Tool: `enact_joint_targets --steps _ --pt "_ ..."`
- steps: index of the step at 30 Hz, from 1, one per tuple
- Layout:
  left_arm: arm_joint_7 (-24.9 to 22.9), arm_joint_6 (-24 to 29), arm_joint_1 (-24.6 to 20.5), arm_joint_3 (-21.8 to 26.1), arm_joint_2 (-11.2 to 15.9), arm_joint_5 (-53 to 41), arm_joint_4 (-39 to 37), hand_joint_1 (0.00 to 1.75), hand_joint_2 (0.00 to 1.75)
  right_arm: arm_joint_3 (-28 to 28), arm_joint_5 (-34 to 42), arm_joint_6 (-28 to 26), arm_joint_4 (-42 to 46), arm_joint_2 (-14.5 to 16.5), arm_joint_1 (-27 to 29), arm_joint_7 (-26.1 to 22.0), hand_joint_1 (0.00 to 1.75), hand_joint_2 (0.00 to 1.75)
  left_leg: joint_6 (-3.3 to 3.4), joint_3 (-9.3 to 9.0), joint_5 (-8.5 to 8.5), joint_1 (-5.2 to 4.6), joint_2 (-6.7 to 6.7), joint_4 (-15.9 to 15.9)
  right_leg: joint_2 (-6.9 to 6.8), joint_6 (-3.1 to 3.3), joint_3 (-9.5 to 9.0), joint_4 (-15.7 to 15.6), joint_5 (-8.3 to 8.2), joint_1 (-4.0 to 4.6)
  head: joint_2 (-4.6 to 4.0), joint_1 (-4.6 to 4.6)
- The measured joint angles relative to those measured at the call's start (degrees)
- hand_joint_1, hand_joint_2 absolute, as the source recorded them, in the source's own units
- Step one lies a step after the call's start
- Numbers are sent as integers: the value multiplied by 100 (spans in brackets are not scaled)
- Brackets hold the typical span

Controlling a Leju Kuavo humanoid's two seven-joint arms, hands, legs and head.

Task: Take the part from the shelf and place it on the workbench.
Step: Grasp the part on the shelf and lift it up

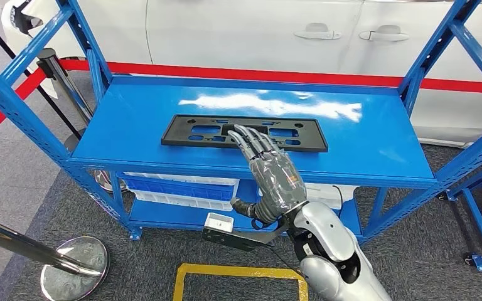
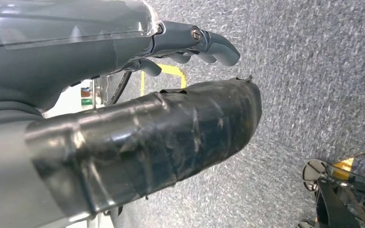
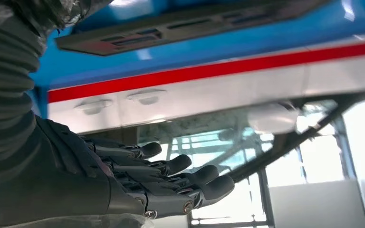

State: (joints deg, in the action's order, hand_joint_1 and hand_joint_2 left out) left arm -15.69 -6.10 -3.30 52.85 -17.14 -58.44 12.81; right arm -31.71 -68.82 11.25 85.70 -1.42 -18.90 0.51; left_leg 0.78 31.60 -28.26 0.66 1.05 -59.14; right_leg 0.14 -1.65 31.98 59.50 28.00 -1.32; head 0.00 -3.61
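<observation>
Blue shelf carried the black part; right hand reached over it, fingers extended, grasping nothing.

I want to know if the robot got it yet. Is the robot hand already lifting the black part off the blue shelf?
No, the black part lies flat on the blue shelf, with the right robot hand stretched out over its near edge.

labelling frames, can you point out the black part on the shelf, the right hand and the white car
black part [image 1: 191, 133], head view, left half of its frame
right hand [image 1: 278, 179], head view, back of the hand
white car [image 1: 245, 31], head view, door panel
</observation>
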Motion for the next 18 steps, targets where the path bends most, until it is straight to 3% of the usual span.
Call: enact_joint_targets --steps 4,8,18 --pt "-1 -3 0 0 3 -16 0 0 0 0 -85 -2 -83 10 -7 33 0 175 0 1 0 0 0 0 0 0 1 0 0 0 0 1" --pt "-16 -40 -8 -2 37 -120 0 0 0 23 -681 -305 -1012 103 -244 192 0 175 0 4 1 0 0 -2 0 0 4 0 -1 -2 0 1" --pt "-19 -49 -11 -2 49 -138 0 0 0 257 -932 -252 -1703 296 -447 28 0 175 1 10 0 0 1 -5 0 2 9 0 -2 -1 0 0"
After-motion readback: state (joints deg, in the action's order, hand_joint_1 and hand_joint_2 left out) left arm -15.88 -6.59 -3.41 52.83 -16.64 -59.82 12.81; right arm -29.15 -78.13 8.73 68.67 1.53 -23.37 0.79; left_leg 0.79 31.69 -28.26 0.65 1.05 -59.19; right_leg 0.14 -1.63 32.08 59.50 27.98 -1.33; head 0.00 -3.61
